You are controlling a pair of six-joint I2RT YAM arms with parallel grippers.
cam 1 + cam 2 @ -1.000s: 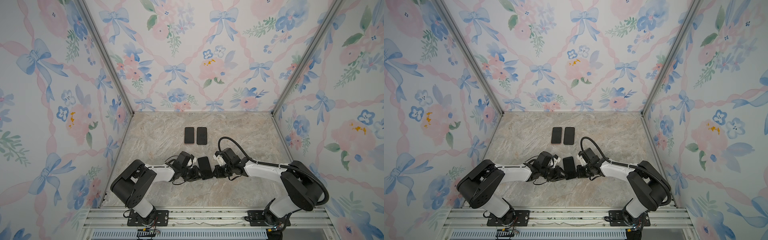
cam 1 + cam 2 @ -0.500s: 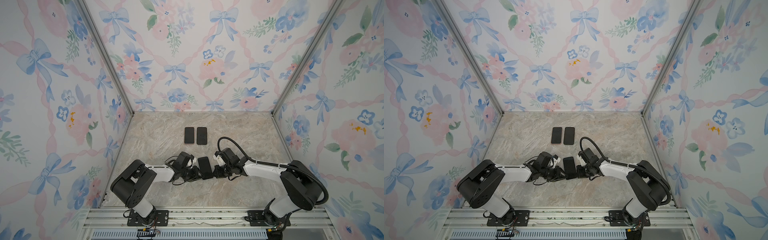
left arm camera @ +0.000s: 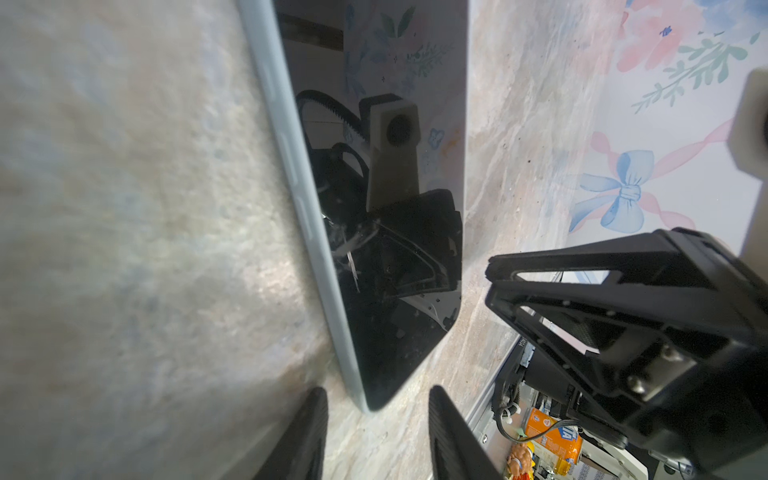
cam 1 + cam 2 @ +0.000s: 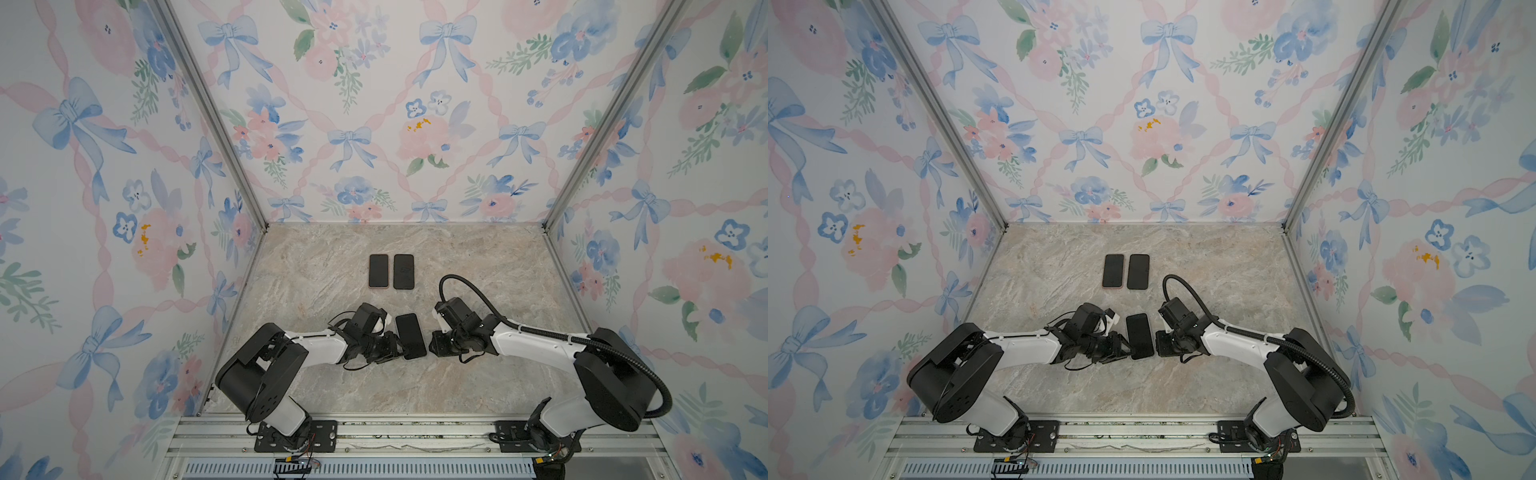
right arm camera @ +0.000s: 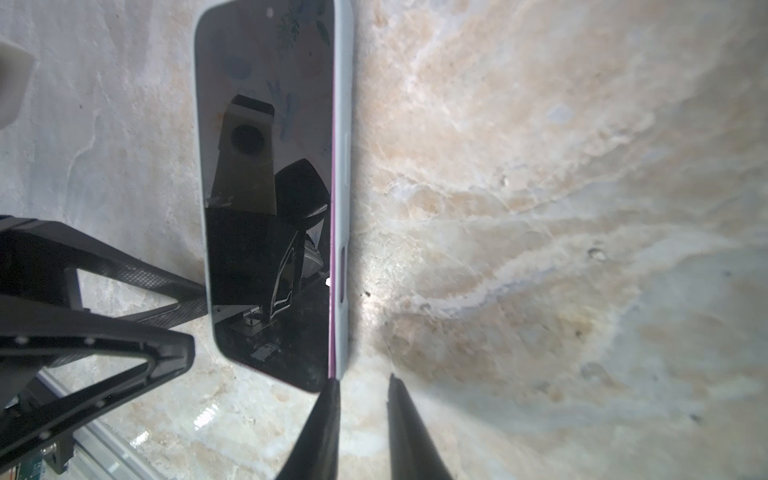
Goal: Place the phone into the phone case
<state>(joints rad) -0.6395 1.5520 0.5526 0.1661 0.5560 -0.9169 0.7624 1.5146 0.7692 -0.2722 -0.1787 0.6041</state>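
The phone [image 4: 410, 336], black screen up, lies flat on the marble floor between my two grippers in both top views. The wrist views show it seated in a pale grey phone case [image 3: 291, 166] that wraps its long edge; a thin magenta line of the phone [image 5: 266, 166] shows along the case [image 5: 344, 124]. My left gripper [image 3: 378, 415] is open, the phone's near corner just ahead of its fingertips, nothing between them. My right gripper [image 5: 361, 390] is open a little at the opposite corner, one fingertip [image 5: 328, 399] just off the case's end.
Two more dark phones lie side by side farther back, one pink-rimmed [image 4: 378, 271], one black [image 4: 403, 271]. Floral walls close in three sides. A metal rail [image 4: 415, 432] with both arm bases runs along the front edge.
Both grippers have opened. The right gripper has let go of the phone's edge and drawn back a little. The phone stays in place.
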